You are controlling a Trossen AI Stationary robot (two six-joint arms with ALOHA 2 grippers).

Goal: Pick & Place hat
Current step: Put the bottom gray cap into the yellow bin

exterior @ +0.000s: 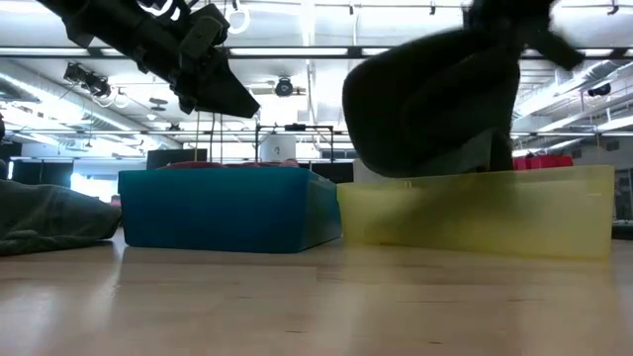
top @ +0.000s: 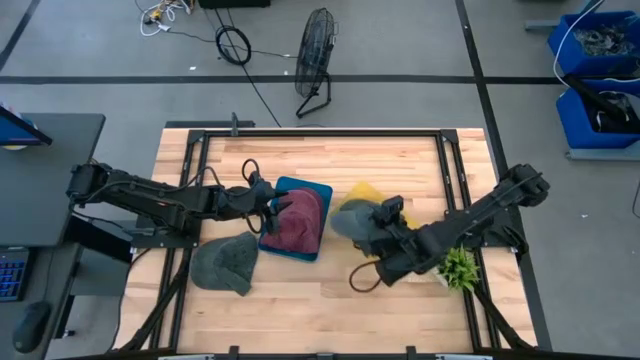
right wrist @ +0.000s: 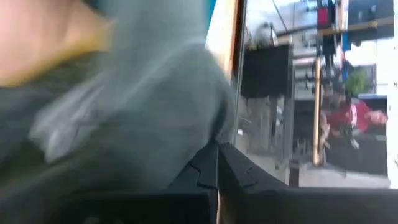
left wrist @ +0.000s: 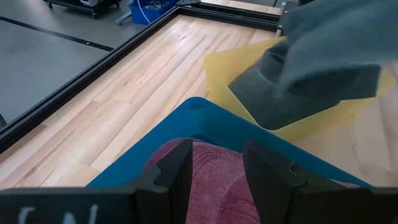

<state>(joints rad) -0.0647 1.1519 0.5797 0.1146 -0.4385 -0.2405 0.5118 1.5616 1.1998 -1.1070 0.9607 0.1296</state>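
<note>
Hats number four: a maroon one [top: 297,226] in the blue bin [top: 301,186], a grey one [top: 225,265] flat on the table [top: 300,310] beside that bin, and a grey one [top: 351,221] pinched in my right gripper [top: 378,224] above another grey one in the yellow bin [top: 366,190]. My left gripper [top: 268,208] hovers over the maroon hat, fingers [left wrist: 176,171] apart. Two bins sit side by side, seemingly touching.
</note>
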